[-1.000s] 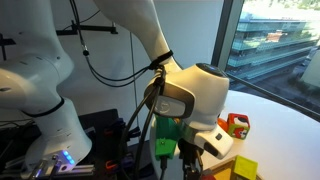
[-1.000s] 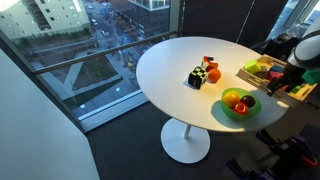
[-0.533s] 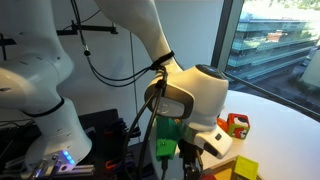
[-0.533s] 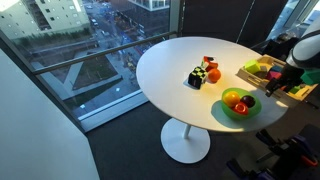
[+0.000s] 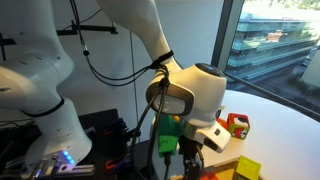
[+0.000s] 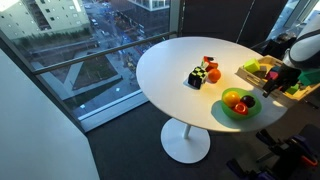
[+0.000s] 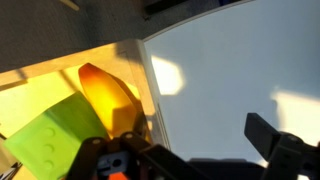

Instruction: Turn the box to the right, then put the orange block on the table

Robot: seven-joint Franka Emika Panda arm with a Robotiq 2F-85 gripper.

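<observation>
Right now the gripper [image 7: 190, 160] is down at the box [image 6: 258, 71], which sits at the far right edge of the round white table [image 6: 170, 70] in an exterior view, just under the white arm [image 6: 303, 48]. In the wrist view the two fingers stand wide apart and hold nothing. The left finger [image 7: 108, 160] hangs over the inside of the box, and the right one is out over the bare table top. The pale yellow wall of the box runs between them; whether either finger touches it cannot be told.

Inside the box, close to the left finger, lies the orange block [image 7: 106, 94], a rounded piece lit bright by the sun. A green block [image 7: 48, 140] with studs lies just beside it on its left.

Near the box, toward the front of the table, is a green bowl [image 6: 227, 109] with fruit in it. Further left, around the middle of the table, a black-and-yellow cube [image 6: 196, 78] sits just beside an orange ball [image 6: 212, 74]. In an exterior view a small red cube [image 5: 237, 125] with green marks rests on the table beyond the arm's thick white wrist.
</observation>
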